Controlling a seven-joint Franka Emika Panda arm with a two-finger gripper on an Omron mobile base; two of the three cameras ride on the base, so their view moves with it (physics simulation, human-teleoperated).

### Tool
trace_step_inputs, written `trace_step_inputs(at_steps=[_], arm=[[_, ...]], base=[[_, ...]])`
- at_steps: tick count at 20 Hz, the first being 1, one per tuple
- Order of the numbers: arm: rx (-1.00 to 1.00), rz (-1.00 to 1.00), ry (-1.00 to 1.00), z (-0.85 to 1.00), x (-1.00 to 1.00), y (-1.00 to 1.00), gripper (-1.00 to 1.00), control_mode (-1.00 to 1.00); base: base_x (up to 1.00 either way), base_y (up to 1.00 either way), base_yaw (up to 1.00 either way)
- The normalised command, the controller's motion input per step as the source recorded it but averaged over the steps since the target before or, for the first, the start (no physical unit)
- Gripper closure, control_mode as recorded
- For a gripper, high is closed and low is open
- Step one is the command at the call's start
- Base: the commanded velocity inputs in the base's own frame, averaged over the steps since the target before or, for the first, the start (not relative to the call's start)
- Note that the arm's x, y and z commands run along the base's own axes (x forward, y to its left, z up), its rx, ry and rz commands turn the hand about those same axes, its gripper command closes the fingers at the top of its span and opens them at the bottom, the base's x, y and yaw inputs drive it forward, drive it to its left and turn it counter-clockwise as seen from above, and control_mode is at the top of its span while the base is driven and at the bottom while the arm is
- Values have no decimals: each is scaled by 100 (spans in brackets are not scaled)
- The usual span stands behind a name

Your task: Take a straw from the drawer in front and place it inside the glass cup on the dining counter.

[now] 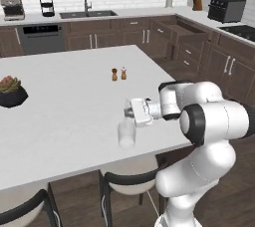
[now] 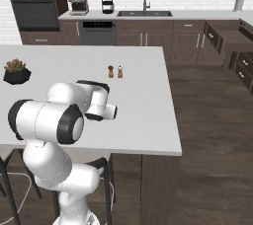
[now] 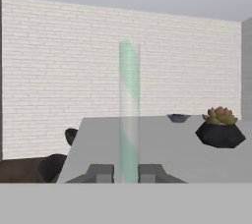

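Observation:
In the hand view the straw (image 3: 129, 110), a thin pale whitish-green stick, stands upright between the two dark fingertips (image 3: 101, 173), and my gripper (image 3: 127, 173) is shut on it. Seen from the left base, the gripper (image 1: 128, 110) points left, level over the dining counter (image 1: 64, 101), just above the glass cup (image 1: 126, 135) near the counter's front edge. The straw's lower end is too small to make out against the cup. The dark-brown drawer (image 1: 187, 29) stands pulled open at the far right cabinets; it is the same drawer (image 2: 225, 34) in the right base view.
Two small shakers (image 1: 119, 74) stand mid-counter behind the cup. A dark bowl with a succulent (image 1: 11, 91) sits at the counter's left. Dark bar stools (image 1: 129, 176) are tucked under the front edge. My own arm (image 2: 74, 110) covers the cup's place in the right base view.

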Motion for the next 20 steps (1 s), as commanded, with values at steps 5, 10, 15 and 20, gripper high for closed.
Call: trace_step_inputs(at_steps=[5,10,15,20], arm=[[0,0,0,-1,25,0,100,-100],[0,0,0,-18,0,2,100,-100],[0,0,0,-31,-62,14,100,-100],[0,0,0,-21,-30,4,100,-100]], base=[[0,0,0],[0,0,0],[0,0,0],[0,0,0]])
